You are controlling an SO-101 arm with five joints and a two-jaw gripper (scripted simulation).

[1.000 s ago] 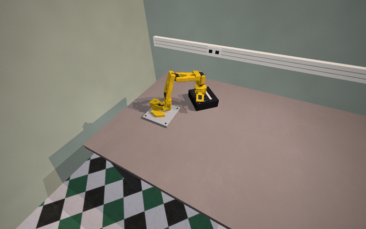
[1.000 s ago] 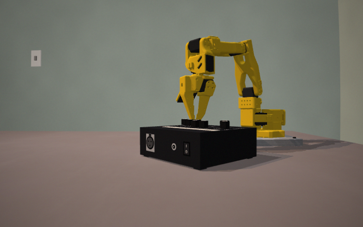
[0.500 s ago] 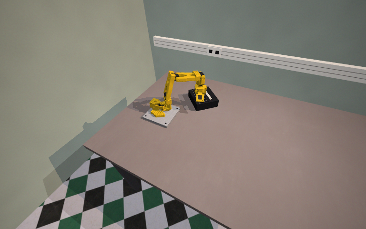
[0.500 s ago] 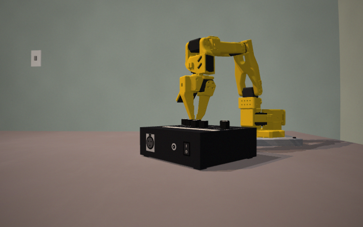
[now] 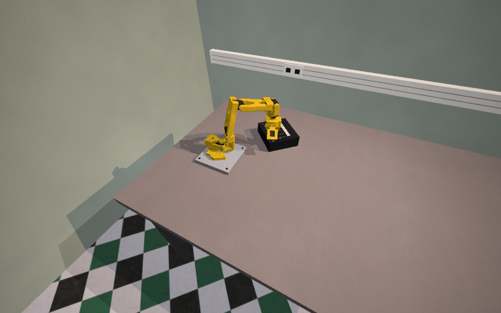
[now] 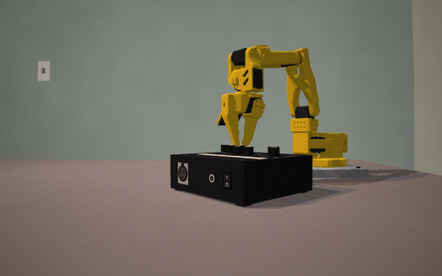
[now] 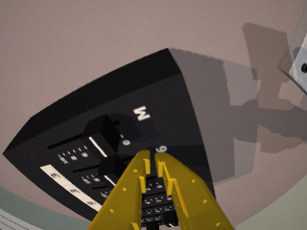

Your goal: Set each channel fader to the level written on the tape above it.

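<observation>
Exterior view: a yellow arm bends over a black lighting desk on a brown table.
Desk position: near the table's far corner, just beside the arm's grey base plate.
Gripper: the gripper points straight down, its tips at the row of black fader caps on the desk top.
Fingers: together at the tips, with nothing between them.
Contact: from the side the tips look level with the caps; whether they touch one cannot be told.
Separate knob: one more black cap stands apart from the row, on the side towards the arm's base.
Wrist view: the two yellow fingers meet over the desk top, close to a white letter M and a white digit; fader slots and a strip of pale tape lie to the left.
Desk rear face: a round socket on a grey plate, a small jack and a rocker switch.
Wall: a light switch at the left.
</observation>
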